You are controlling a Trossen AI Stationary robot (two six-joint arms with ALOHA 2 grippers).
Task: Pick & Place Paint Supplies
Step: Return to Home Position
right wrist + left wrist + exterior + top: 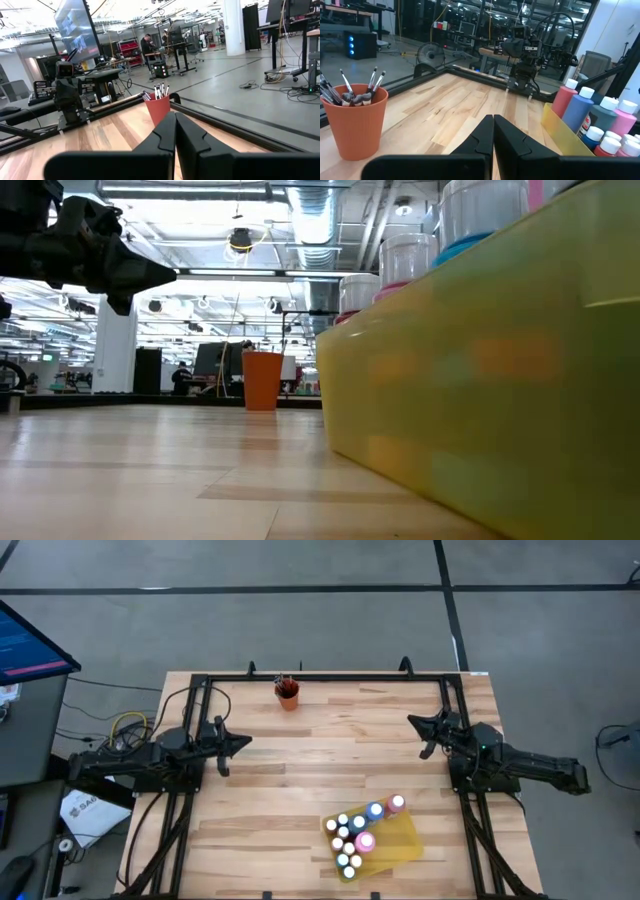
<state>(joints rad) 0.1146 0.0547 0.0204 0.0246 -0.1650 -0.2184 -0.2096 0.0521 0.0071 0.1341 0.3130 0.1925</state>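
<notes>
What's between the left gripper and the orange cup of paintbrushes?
Nothing visible: only bare wooden tabletop lies between the shut left gripper, at the table's left side, and the orange plastic cup of dark paintbrushes at the far edge.

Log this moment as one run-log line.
left claw shut, left side | right claw shut, right side | brushes in orange cup | bottles on yellow tray

Table (300,760): pale planked wood, satin. Orange cup (355,122): matt plastic. Yellow tray (480,380): translucent plastic. Paint bottles (577,115): smooth plastic.
</notes>
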